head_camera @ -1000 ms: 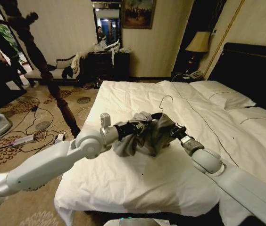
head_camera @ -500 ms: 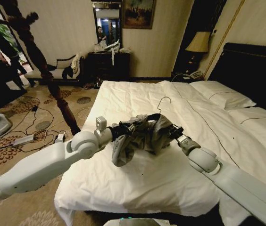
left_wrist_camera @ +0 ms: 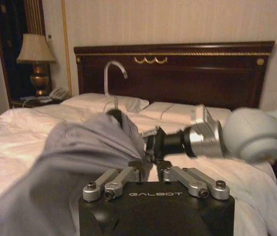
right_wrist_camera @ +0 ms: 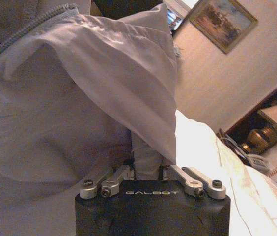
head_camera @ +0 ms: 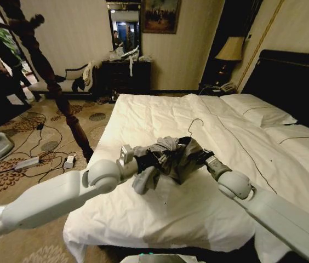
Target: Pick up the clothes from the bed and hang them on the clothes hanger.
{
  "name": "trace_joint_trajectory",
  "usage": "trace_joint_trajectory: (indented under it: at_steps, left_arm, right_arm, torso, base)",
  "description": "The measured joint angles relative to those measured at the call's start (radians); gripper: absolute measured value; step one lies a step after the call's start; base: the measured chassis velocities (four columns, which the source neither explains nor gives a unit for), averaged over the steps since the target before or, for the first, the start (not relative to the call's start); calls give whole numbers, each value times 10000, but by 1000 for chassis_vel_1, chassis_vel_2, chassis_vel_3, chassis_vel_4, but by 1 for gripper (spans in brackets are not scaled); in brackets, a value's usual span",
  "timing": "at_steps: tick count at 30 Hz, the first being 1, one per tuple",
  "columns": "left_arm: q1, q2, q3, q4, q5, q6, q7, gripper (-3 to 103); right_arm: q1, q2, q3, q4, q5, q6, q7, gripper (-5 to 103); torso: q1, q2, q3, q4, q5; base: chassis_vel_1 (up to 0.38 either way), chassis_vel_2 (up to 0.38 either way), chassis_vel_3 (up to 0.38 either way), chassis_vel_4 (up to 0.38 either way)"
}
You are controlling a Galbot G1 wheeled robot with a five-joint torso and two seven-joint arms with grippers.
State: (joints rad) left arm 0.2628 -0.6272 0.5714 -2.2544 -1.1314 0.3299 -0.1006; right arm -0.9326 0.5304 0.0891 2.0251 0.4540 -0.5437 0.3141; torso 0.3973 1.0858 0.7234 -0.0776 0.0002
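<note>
Only the right gripper (head_camera: 194, 155) clenches the wrinkled light grey top (head_camera: 171, 156); uneven pulling could slip the black wire-hooked hanger (head_camera: 192, 131) out.

We have lowered the grey clothes (head_camera: 168, 159) closer to the bed (head_camera: 160, 213). Our left pincer (head_camera: 153, 159) has moved rightward again after drawing back, bunching the fabric tighter, and the clothes hanger (head_camera: 193, 129) hook now sits lower.
</note>
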Motion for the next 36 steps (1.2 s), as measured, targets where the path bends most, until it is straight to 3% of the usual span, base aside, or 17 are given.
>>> trace_joint_trajectory:
  at_steps: [5,6,8,10,13,16,18,23,26,28,31,36]
  left_arm:
    - [351,542,100,-312,599,3,328,43]
    - [351,542,100,-312,599,3,328,43]
    - [474,923,214,-511,1340,7,557,54]
    - [503,1081,303,-563,1702,37,634,54]
    - [598,1466,700,-647,2697,111,784,70]
    - [724,1567,839,-743,2875,90,768,81]
    - [1285,1615,288,-996,2578,32,464,92]
    - [1848,1762,-358,-1180,2265,6,326,99]
    - [3467,2414,-2237,-1519,2086,-250,341,100]
    - [3690,2430,-2680,-1557,1923,-259,285,100]
    - [3652,2346,-3114,-1528,1466,-255,25,100]
    - [2612,1824,-3195,-1179,557,-113,-335,100]
  right_arm:
    - [-167,-98,388,-20,237,-12,116,18]
    - [-167,-98,388,-20,237,-12,116,18]
    - [-255,-143,577,-12,343,-12,129,18]
    - [-274,-149,614,2,367,-12,130,18]
    - [-333,-116,689,71,380,-1,148,18]
    - [-418,-72,767,77,380,4,174,18]
    - [-546,-49,904,79,380,15,193,18]
    - [-663,-56,1028,89,375,50,198,18]
    - [-970,-119,1312,300,262,126,205,18]
    - [-1024,-126,1358,360,222,135,206,18]
    - [-1118,-156,1418,465,153,140,211,18]
    - [-1203,-300,1530,820,13,140,225,18]
  torso:
    - [0,0,0,-3,-2]
    - [0,0,0,-3,-2]
    - [0,0,-1,-5,-3]
    - [-1,0,-1,-4,-3]
    - [-1,1,-1,-2,-4]
    - [-1,0,0,0,-3]
    - [-1,0,-1,-6,-3]
    - [-1,0,-1,-5,-2]
    - [-2,0,-1,1,-4]
    - [-2,0,-1,1,-3]
    - [-1,1,-1,-1,-3]
    - [-1,0,-1,-5,-2]
  base:
    - [0,0,0,0]
    - [0,0,0,0]
    - [0,0,0,0]
    - [0,0,0,0]
    - [0,0,0,0]
    - [0,0,0,0]
    - [0,0,0,0]
    - [0,0,0,0]
    - [0,0,0,0]
    - [0,0,0,0]
    - [0,0,0,0]
    - [0,0,0,0]
